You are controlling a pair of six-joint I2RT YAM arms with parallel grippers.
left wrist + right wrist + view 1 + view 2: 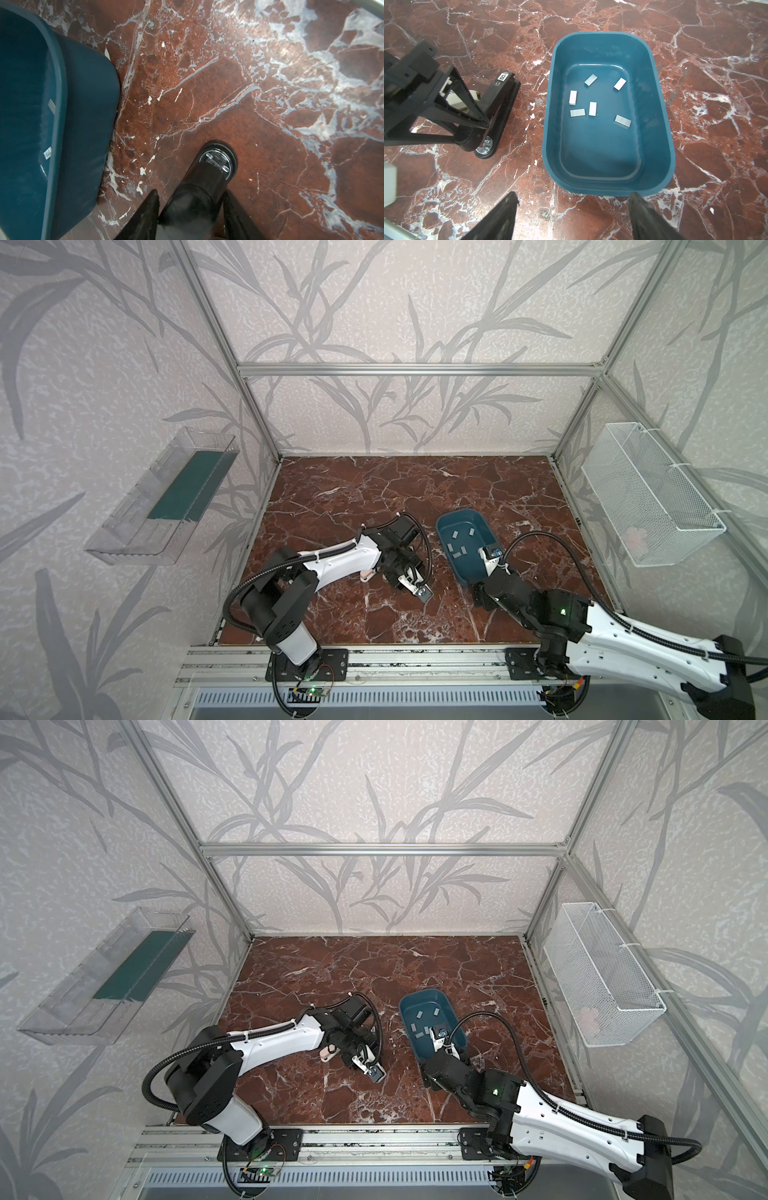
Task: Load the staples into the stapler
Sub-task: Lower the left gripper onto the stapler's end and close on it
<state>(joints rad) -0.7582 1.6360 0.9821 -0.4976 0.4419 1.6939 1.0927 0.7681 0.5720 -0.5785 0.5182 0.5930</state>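
Well, I'm hovering the right tool (573,195), spread, over the tub (556,124). Staples (592,108) inside are looking light, solid; I'm targeting a strip's long sides.

We see two arms of one make. The left arm (336,562) and the right arm (648,649) wear smooth white shells dotted with small dark screw holes, joined by black housings. A black ribbed cable (536,533) runs along each. A green light (563,611) glows at lower right. The right gripper (573,194) ends in two black wedge-shaped fingers (502,218).
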